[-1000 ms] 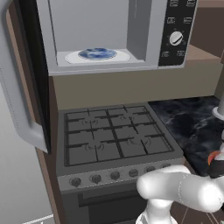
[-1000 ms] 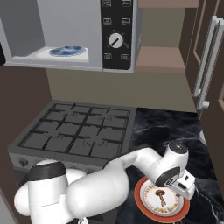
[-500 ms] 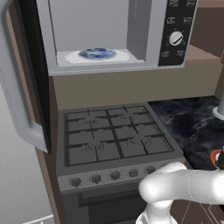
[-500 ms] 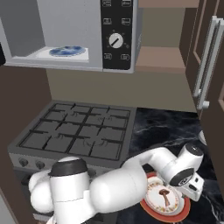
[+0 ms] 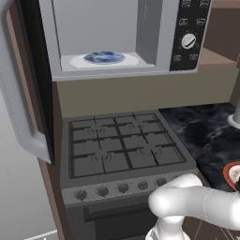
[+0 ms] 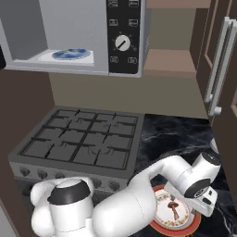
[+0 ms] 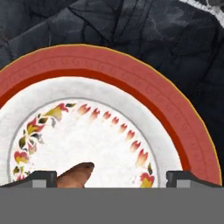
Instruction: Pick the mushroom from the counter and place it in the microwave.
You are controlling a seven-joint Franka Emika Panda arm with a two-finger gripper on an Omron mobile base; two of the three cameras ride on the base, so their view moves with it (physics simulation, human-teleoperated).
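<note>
Brown mushroom (image 7: 75, 174) lies on the red-rimmed dish (image 7: 144, 96) near the counter's (image 6: 171, 134) front edge. The gripper (image 7: 111, 178) has dropped closer, fingers spread wide, grasping nothing yet.

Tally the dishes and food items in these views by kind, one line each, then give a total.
Blue patterned plate in the microwave: 1
Red-rimmed dish on the counter: 1
Mushroom on that dish: 1
Total: 3
</note>
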